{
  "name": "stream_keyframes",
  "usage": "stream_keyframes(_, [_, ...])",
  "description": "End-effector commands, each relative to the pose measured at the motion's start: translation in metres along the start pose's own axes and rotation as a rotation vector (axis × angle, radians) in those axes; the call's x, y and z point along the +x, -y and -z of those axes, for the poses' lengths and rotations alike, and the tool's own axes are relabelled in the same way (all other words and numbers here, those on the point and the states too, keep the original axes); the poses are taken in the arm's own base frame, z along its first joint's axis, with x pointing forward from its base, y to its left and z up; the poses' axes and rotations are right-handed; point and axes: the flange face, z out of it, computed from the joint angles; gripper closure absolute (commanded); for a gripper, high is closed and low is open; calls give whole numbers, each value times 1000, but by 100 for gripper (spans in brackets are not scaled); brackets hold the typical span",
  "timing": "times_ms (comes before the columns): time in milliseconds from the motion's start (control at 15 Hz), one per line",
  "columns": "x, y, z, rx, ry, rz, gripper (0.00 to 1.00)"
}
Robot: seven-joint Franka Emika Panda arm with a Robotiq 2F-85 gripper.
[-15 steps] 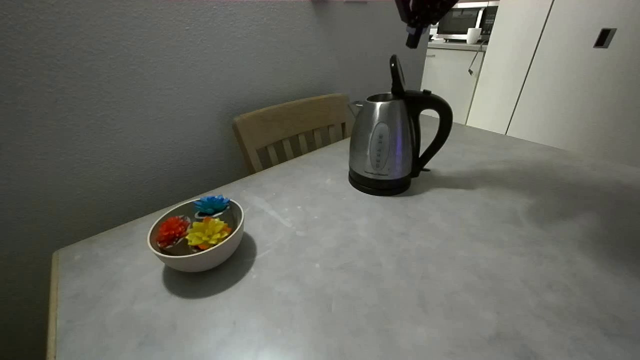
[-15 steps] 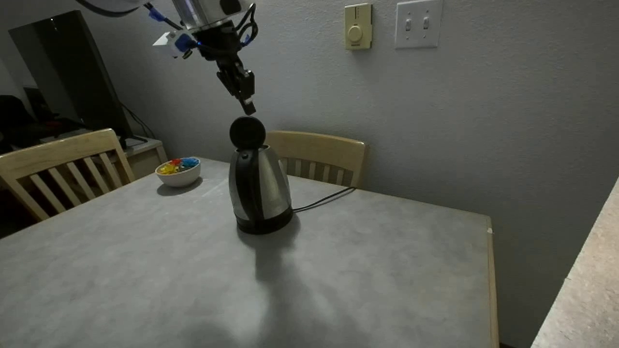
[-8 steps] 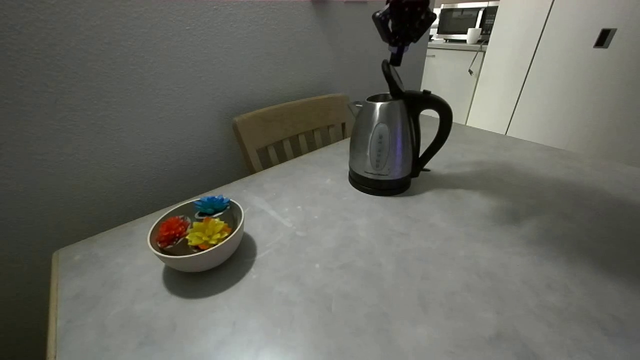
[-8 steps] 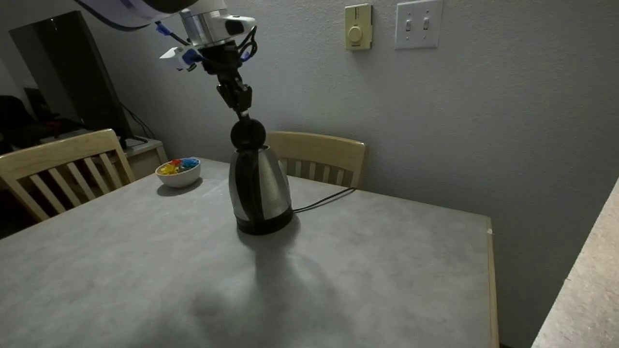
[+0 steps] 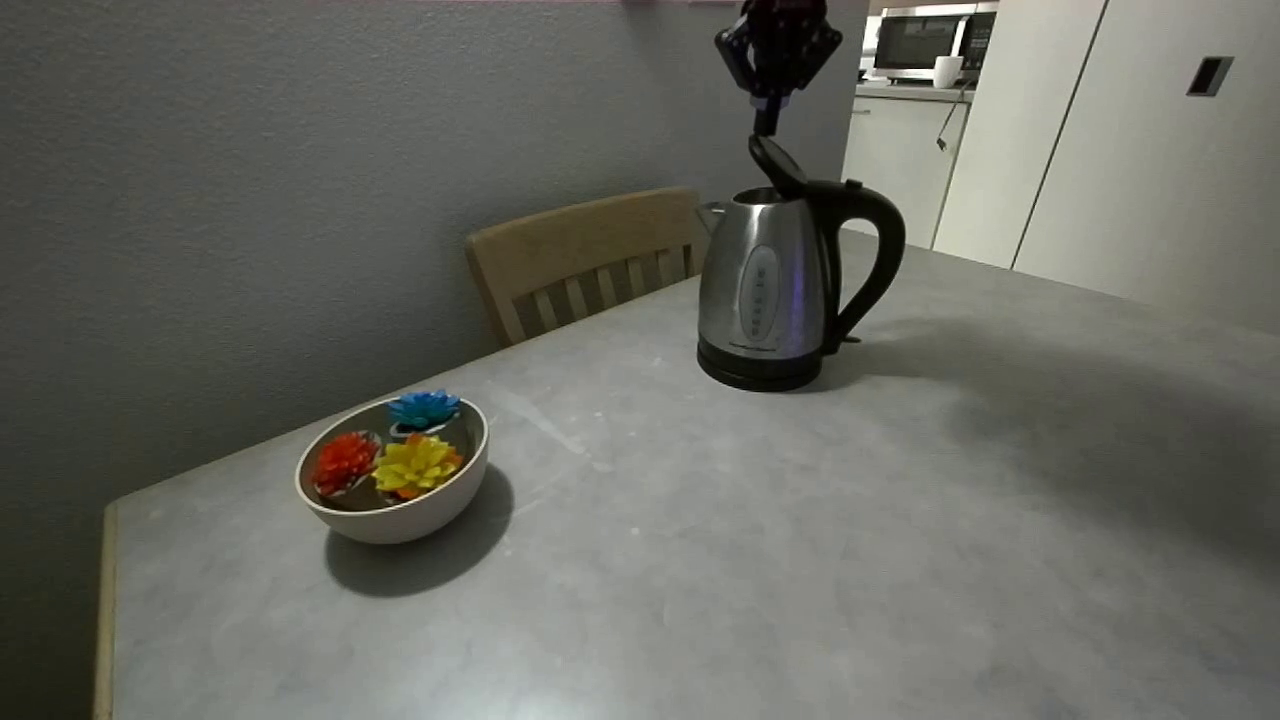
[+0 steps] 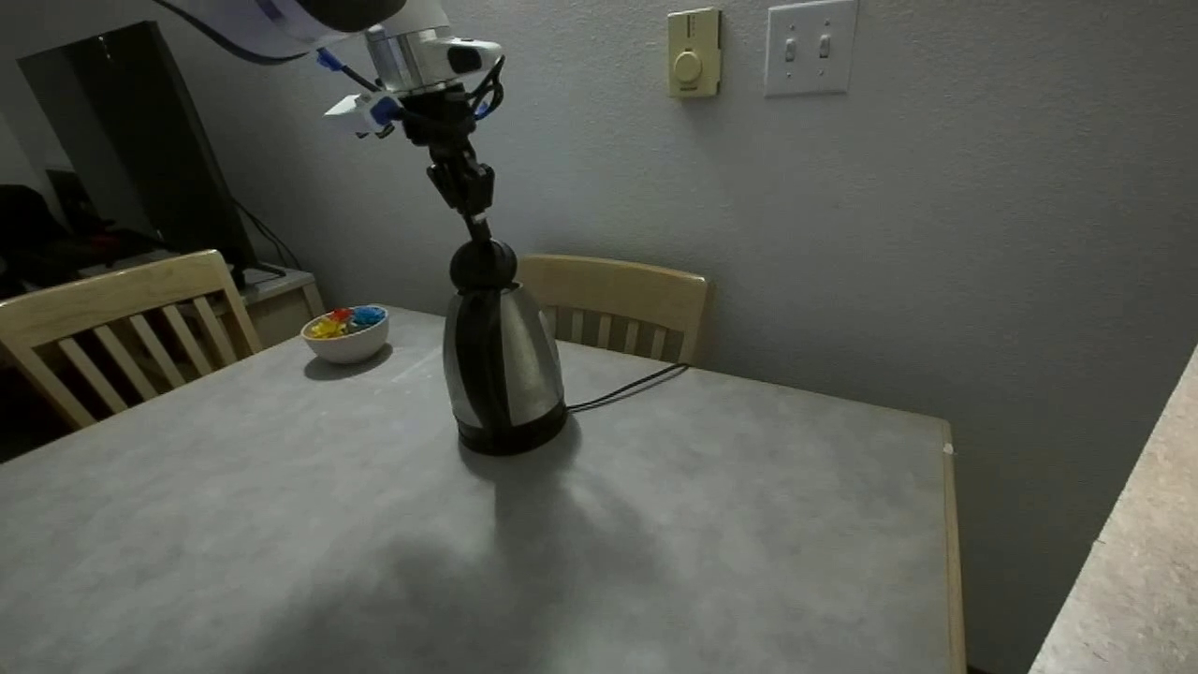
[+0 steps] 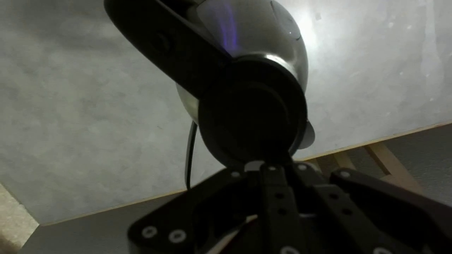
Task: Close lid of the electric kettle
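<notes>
Grey wall [image 5: 350, 150] and wooden chair [image 5: 585, 236] are seen beyond the worktop [image 5: 640, 560], near whose wall-side edge the electric kettle [image 5: 760, 290] is stood. Closing seems partly done: the lid [image 5: 778, 166] is tilted between upright and flat, seemingly touched by the gripper [image 5: 766, 122], which is closed on nothing. Pressing the lid flat is left.

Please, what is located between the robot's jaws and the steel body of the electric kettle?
The black lid, tilted partly open over the electric kettle; both exterior views show it.
</notes>
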Motion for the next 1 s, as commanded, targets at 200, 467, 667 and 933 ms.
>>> stream_keyframes(200, [10, -19, -51, -78, 191, -53, 100])
stream_keyframes(467, [11, -16, -60, -79, 277, -55, 100])
stream_keyframes(667, [15, -15, -57, -79, 299, -56, 100])
stream_keyframes(933, [18, -11, -56, -63, 335, -54, 100])
